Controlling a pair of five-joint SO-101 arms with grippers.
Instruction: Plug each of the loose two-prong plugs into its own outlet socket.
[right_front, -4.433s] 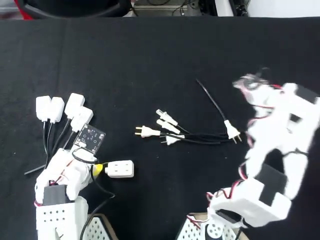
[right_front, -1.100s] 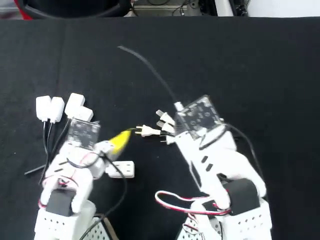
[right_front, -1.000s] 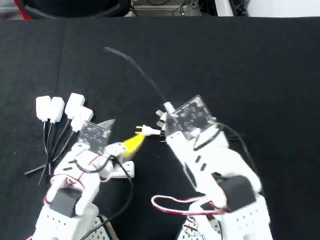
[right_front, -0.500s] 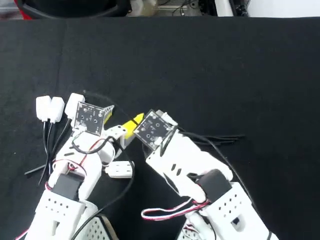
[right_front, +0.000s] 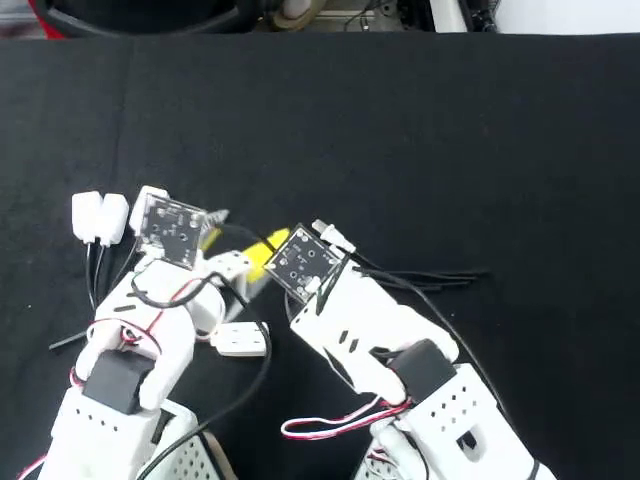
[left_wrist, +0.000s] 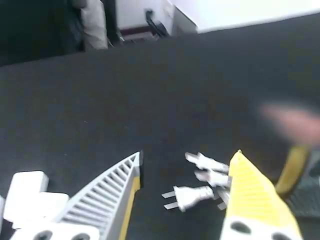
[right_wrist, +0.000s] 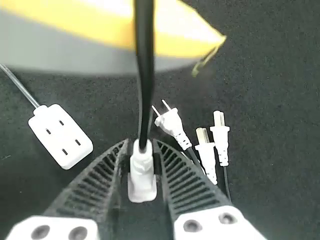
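My right gripper (right_wrist: 141, 150) is shut on a white two-prong plug (right_wrist: 141, 176), whose black cord (right_wrist: 144, 75) runs off over the left gripper's yellow finger (right_wrist: 150, 30). A white two-socket outlet (right_wrist: 60, 136) lies beside it on the black table, and three loose plugs (right_wrist: 204, 145) lie on the other side. My left gripper (left_wrist: 188, 157) is open above the table with loose plugs (left_wrist: 192, 196) lying between its fingers. From above, the left gripper (right_front: 240, 238) and the right arm (right_front: 305, 262) are close together, with the outlet (right_front: 240, 340) just in front of them.
Several more white outlets (right_front: 100, 215) with black cords lie at the left, also in the left wrist view (left_wrist: 30, 187). The plugs' black cables (right_front: 430, 275) trail right across the table (right_front: 450, 140).
Over the last few seconds my right arm swung left with the plug and its cord, ending beside the left gripper. The left arm lifted away from the two-socket outlet and turned toward the plugs.
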